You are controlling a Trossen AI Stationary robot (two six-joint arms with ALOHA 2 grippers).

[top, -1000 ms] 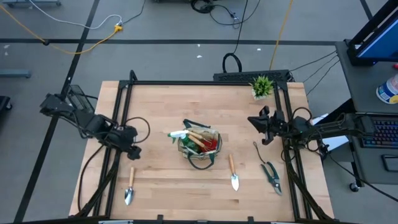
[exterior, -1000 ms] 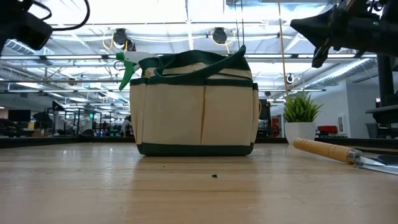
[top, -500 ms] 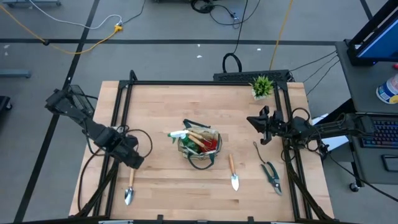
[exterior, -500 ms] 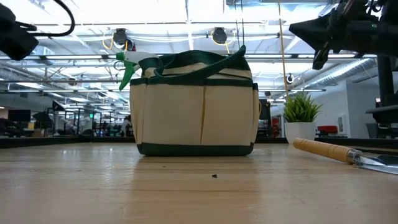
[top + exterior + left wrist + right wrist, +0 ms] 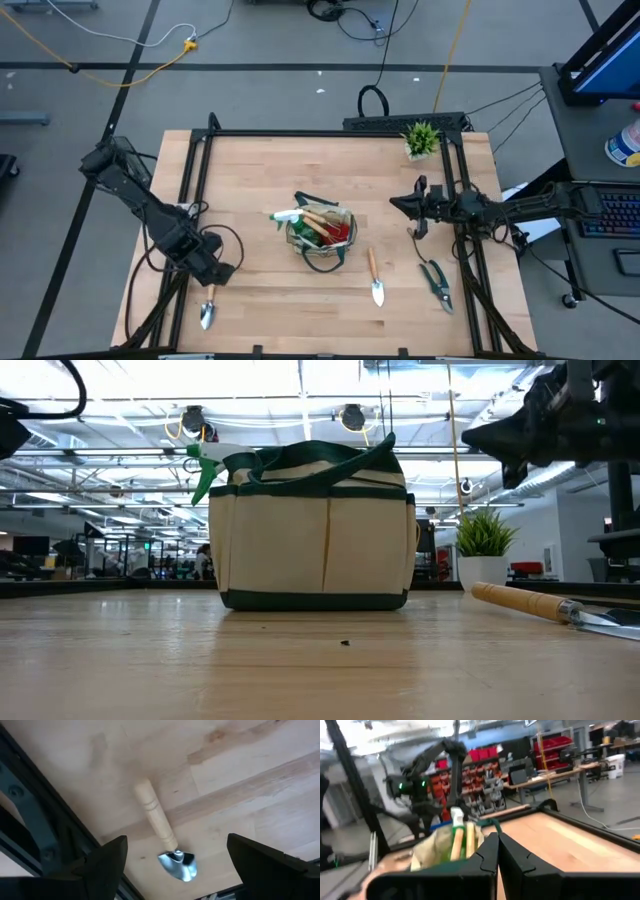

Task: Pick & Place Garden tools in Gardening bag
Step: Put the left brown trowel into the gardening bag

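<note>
Fingers spread wide, our left hand hangs right over the wooden-handled steel trowel on the desk, lined up to grab; right hand waits shut beside the boxy tan fabric bag.

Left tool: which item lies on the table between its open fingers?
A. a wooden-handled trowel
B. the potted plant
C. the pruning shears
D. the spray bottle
A: the left tool hangs open over a trowel with a wooden handle and shiny metal blade.
</note>
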